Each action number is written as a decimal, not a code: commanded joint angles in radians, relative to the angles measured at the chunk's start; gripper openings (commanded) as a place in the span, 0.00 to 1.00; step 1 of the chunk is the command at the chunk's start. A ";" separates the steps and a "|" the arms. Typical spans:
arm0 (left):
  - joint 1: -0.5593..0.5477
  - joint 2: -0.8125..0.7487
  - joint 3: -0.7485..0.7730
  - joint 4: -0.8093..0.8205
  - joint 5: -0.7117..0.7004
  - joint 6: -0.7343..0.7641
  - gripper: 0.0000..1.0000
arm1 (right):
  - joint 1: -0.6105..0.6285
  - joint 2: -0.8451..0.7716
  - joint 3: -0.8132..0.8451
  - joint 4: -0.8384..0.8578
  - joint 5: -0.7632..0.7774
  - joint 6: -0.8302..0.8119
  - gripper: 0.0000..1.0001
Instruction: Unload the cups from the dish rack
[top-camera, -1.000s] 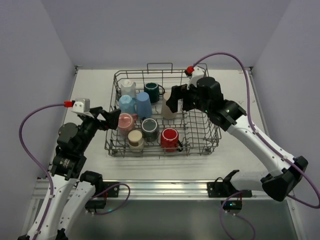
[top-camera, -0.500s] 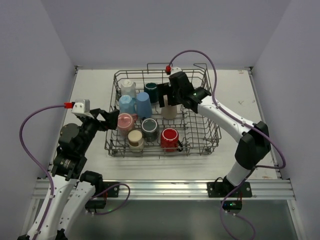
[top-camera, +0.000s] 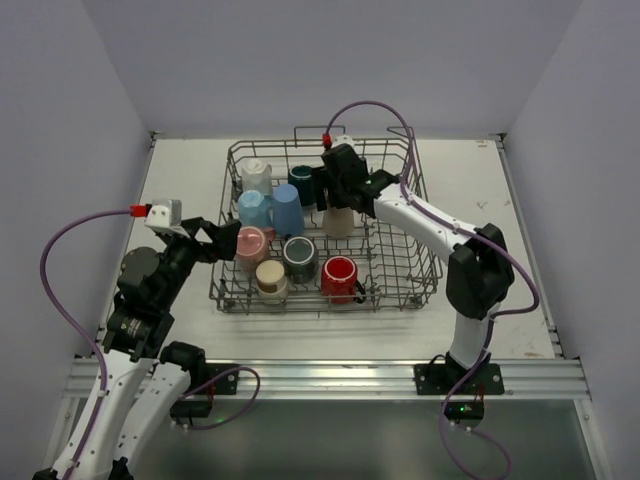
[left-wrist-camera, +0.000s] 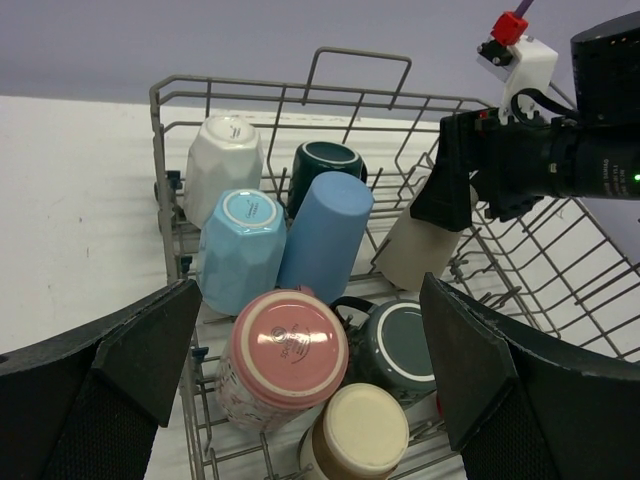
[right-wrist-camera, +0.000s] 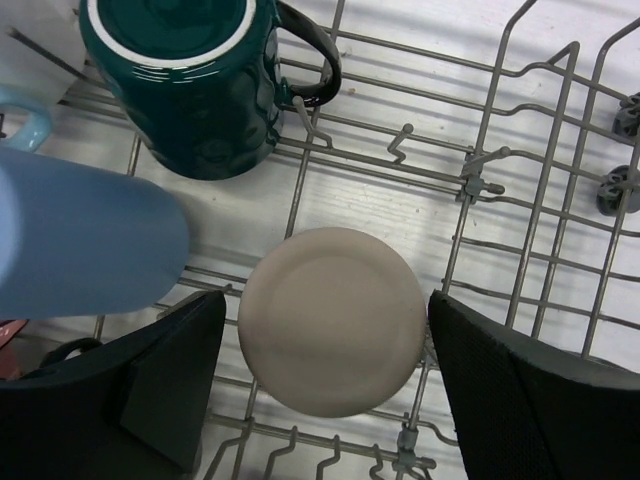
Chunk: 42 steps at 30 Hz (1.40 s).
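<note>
The grey wire dish rack (top-camera: 428, 268) holds several upturned cups: white (top-camera: 256, 176), dark teal (top-camera: 303, 183), light blue (top-camera: 253, 208), blue (top-camera: 287, 208), beige (top-camera: 340, 222), pink (top-camera: 250, 245), dark grey (top-camera: 299, 257), cream (top-camera: 270, 277) and red (top-camera: 339, 277). My right gripper (top-camera: 334, 195) is open inside the rack. In the right wrist view it (right-wrist-camera: 327, 305) straddles the beige cup's base (right-wrist-camera: 332, 330), one finger on each side, not touching. My left gripper (top-camera: 218, 242) is open and empty at the rack's left side, to the left of the pink cup (left-wrist-camera: 283, 355).
The rack's upright tines (right-wrist-camera: 405, 145) and side wires (right-wrist-camera: 545, 200) stand close round the right gripper. The dark teal mug (right-wrist-camera: 185, 80) and blue cup (right-wrist-camera: 80, 240) lie just beside the beige cup. Bare white table (top-camera: 180, 180) shows left and right of the rack.
My right arm has swung left and down into the rack, ending open over the beige cup. The left arm and all cups have stayed put.
</note>
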 joint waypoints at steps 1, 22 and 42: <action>-0.005 0.001 -0.008 0.027 0.008 0.009 1.00 | 0.003 0.023 0.054 0.015 0.059 -0.011 0.82; -0.012 0.203 0.222 0.109 0.407 -0.274 1.00 | -0.043 -0.578 -0.256 0.439 -0.268 0.246 0.31; -0.012 0.274 0.153 0.405 0.645 -0.698 0.86 | -0.102 -0.625 -0.693 1.230 -0.840 0.931 0.29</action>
